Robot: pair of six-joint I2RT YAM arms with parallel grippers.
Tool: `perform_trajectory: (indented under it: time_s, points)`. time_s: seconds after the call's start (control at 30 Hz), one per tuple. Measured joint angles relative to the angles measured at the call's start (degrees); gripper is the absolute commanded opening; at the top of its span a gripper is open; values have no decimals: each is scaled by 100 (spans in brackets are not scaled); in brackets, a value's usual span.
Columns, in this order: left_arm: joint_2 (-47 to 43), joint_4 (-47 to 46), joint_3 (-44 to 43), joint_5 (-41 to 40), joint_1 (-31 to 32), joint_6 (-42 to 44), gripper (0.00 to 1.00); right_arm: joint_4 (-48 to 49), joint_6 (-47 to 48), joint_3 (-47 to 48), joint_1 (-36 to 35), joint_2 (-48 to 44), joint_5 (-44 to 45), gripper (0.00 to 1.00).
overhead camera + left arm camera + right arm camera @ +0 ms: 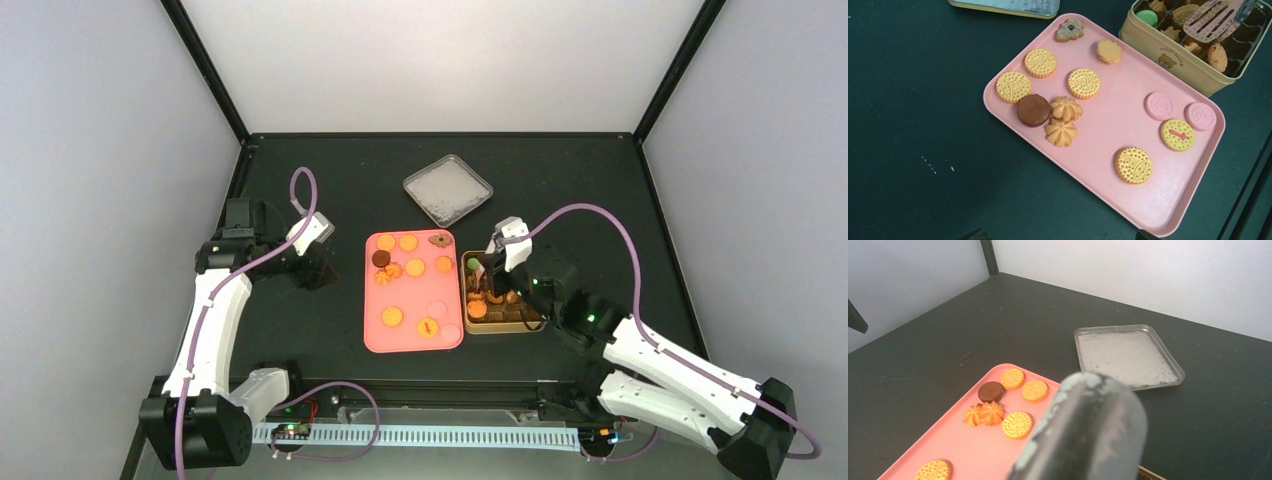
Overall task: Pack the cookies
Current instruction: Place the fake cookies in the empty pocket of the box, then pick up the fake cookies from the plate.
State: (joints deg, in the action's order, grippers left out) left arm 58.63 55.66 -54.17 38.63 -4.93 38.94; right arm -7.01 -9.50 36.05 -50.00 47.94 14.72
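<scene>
Tongs (1215,20), prob. in R gripper (493,275), over tin (1168,57) w/ cookies (1217,56)

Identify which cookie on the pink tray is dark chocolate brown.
The smooth round brown cookie right beside the two orange swirl cookies; the others are golden, pale pink or speckled.

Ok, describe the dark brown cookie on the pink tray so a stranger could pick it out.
Find the pink rectangular plastic tray on the black table, beside the cream metal tin. Towards its far left corner seen from above, the dark brown round cookie lies beside two orange swirl-shaped cookies. It is the only dark, smooth disc on the tray.
</scene>
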Motion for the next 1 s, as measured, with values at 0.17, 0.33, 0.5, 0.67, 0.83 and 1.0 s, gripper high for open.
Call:
perform_trajectory:
  time_s: [0.17, 0.33, 0.5, 0.67, 0.83, 1.0]
  points:
    - [0, 0, 0, 17, 0, 0, 77, -92, -2, 2, 0, -76, -28, 21]
    - [0, 0, 0, 22, 0, 0, 77, -201, 11, 61, 0, -63, -20, 21]
    - [33, 0, -2, 39, 0, 0, 77, -107, 22, 122, 0, 133, 28, 21]
    - [201, 15, -57, 63, 0, -2, 77, -7, 20, 122, 0, 361, 57, 21]
    - [238, 44, -205, 94, 0, 0, 77, 11, 22, 149, 0, 369, 55, 21]
    - [238, 50, -223, 107, 0, -2, 78, -87, 61, 417, 0, 214, 31, 22]
